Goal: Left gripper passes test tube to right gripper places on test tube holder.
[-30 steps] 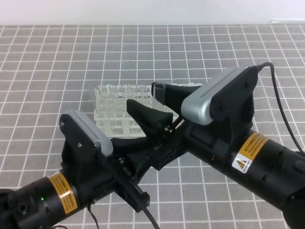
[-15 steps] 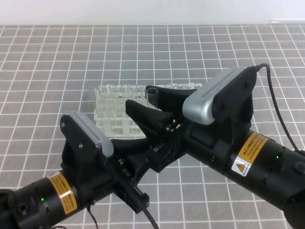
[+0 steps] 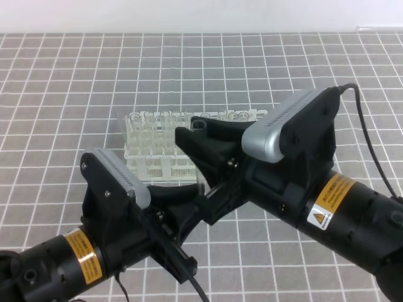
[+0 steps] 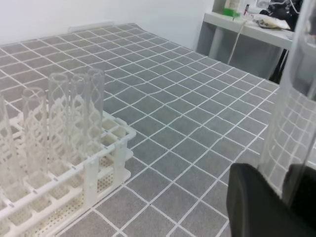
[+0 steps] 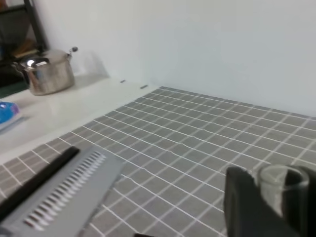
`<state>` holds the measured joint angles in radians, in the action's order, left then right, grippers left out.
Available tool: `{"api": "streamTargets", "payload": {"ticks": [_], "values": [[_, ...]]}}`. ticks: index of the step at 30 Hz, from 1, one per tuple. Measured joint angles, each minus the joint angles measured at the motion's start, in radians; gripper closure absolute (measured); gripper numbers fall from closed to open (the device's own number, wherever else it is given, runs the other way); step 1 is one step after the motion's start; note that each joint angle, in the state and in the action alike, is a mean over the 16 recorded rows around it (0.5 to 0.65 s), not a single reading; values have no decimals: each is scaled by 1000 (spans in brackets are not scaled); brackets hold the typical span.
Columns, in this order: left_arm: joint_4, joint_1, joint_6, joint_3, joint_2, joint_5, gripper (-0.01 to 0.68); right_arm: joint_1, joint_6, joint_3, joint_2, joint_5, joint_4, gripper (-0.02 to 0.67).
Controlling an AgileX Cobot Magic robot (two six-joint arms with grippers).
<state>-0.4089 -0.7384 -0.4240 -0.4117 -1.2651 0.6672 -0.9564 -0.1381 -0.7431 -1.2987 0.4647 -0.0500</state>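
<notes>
The test tube (image 3: 200, 124) stands upright between both arms, in front of the test tube holder (image 3: 148, 151). My left gripper (image 3: 191, 192) is shut on its lower part. In the left wrist view the test tube (image 4: 291, 113) rises from the left gripper (image 4: 289, 193), with a black finger (image 4: 254, 205) beside it. My right gripper (image 3: 201, 130) has closed on the tube's top. The right wrist view shows the rim of the test tube (image 5: 276, 180) pressed between the black jaws of the right gripper (image 5: 277, 197). The white test tube holder (image 4: 94, 173) carries several clear tubes.
The floor of grey tiles (image 3: 75, 82) spreads all around the rack. The left arm's silver camera cover (image 5: 64, 197) sits low in the right wrist view. A steel pot (image 5: 47, 74) stands on a white counter far off, and a shelf unit (image 4: 247, 29) beyond the tiles.
The right gripper's jaws were spread wide around the tube's top and have come together on it, shifting a little left. The left gripper has kept its hold.
</notes>
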Motion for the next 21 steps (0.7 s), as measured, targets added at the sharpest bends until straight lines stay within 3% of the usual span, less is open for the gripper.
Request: {"api": "streamTargets", "payload": {"ticks": [7, 21], "values": [[-2, -1, -1, 2, -1, 7, 565, 1, 13, -1, 1, -11, -9, 535], [2, 0, -2, -1, 28, 30, 292, -4, 135, -2, 23, -52, -141, 551]]}}
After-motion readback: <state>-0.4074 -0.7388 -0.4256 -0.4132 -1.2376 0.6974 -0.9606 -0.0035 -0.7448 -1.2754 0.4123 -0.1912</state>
